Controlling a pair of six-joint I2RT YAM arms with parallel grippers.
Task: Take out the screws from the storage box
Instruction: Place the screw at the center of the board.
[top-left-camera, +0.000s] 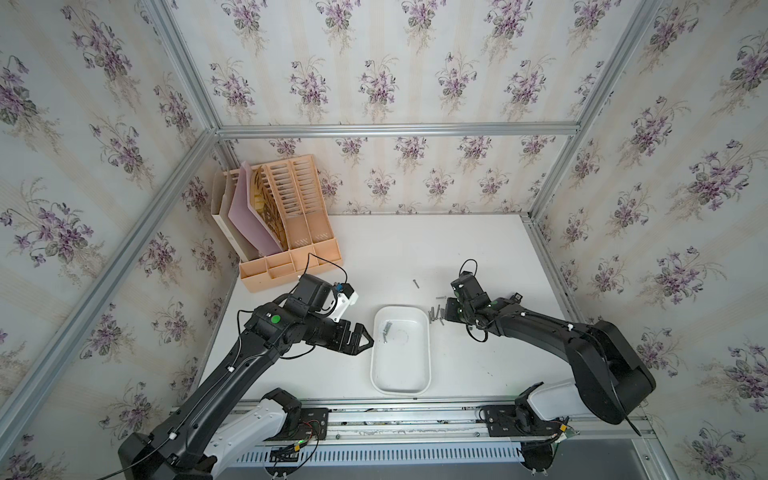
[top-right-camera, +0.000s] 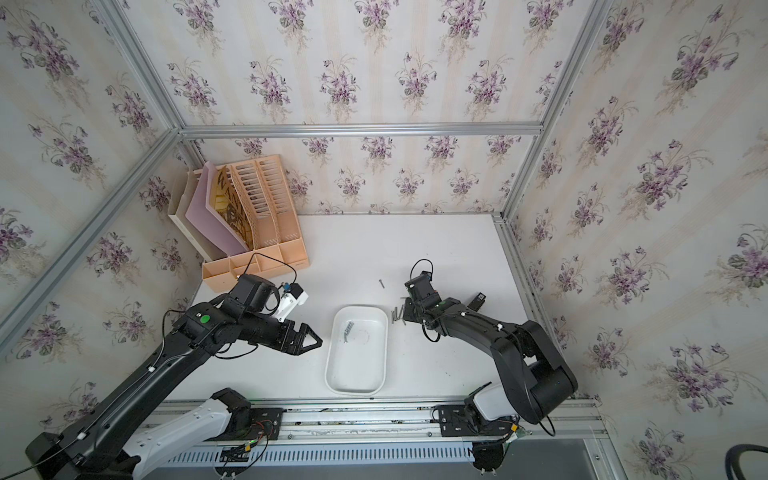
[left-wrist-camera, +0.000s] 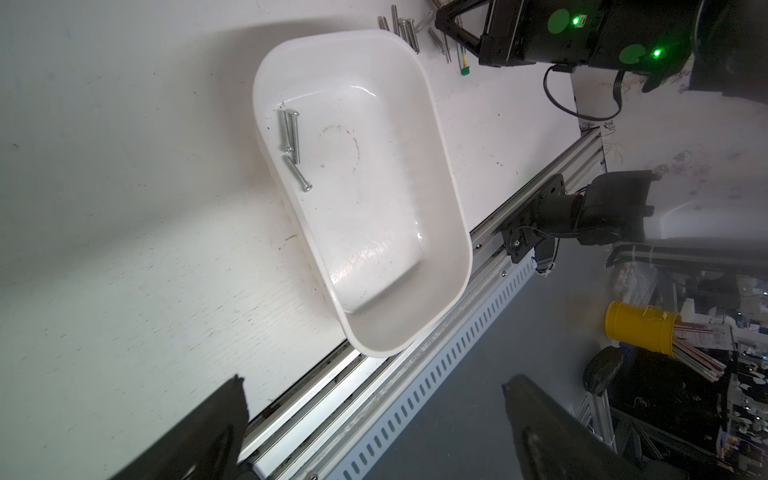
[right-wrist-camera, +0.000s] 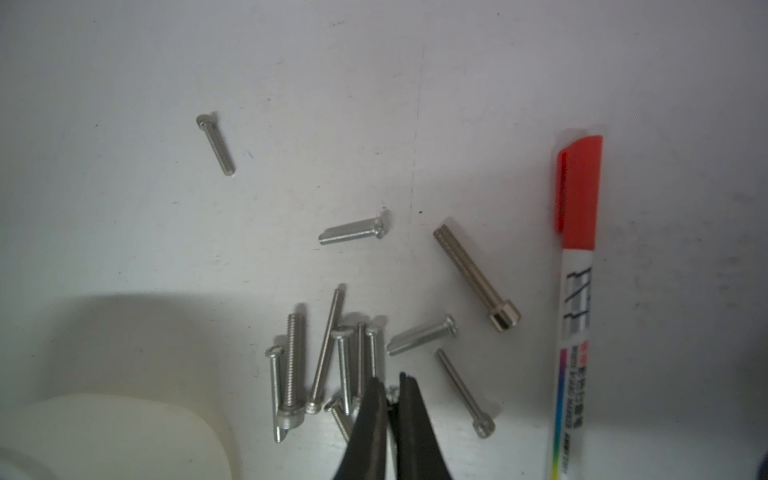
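Observation:
The white storage box (top-left-camera: 428, 357) (top-right-camera: 385, 357) lies at the table's front middle. Three screws (top-left-camera: 386, 331) (top-right-camera: 348, 330) (left-wrist-camera: 291, 143) rest in its far left part. Several more screws (top-left-camera: 435, 316) (top-right-camera: 397, 314) (right-wrist-camera: 328, 365) lie in a pile on the table just right of the box's far corner (right-wrist-camera: 104, 432). One lone screw (top-left-camera: 416, 283) sits farther back. My right gripper (top-left-camera: 445, 314) (right-wrist-camera: 388, 379) points down over the pile, shut with a screw head showing in the thin slit between its fingers. My left gripper (top-left-camera: 368, 338) (left-wrist-camera: 372, 384) hangs open and empty, left of the box.
A red-capped marker pen (right-wrist-camera: 575, 291) lies beside the pile, under the right arm. A peach file organiser (top-left-camera: 291, 232) stands at the back left. The aluminium rail (top-left-camera: 415, 415) runs along the table's front edge, close to the box.

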